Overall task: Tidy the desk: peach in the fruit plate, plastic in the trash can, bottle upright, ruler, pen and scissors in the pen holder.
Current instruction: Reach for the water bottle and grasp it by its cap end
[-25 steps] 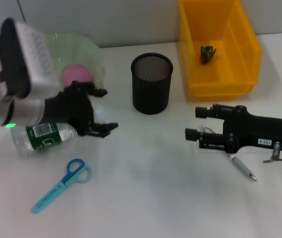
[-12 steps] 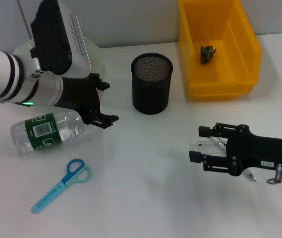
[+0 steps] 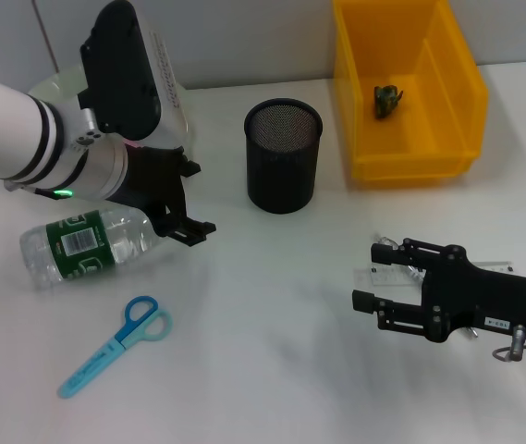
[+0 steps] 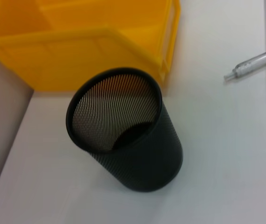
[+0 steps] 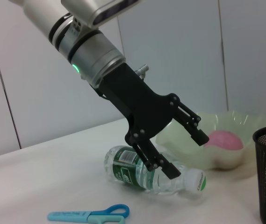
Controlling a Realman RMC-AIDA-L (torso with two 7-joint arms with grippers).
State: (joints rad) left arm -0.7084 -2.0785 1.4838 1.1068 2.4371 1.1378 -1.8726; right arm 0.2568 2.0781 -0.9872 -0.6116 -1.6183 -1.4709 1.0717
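The left gripper (image 3: 187, 199) hangs with jaws apart just past the cap of the lying bottle (image 3: 87, 244), which could roll off if nudged; the right gripper (image 3: 380, 277), jaws apart, hovers over the ruler (image 3: 494, 266).

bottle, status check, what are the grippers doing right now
Left gripper open, hovering by the cap end. Bottle lying flat, not gripped. Right gripper open, over the ruler and pen. Nothing in the way.

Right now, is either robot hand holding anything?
No. The left gripper hangs open above the lying clear plastic bottle; the right gripper is open over the table, empty.
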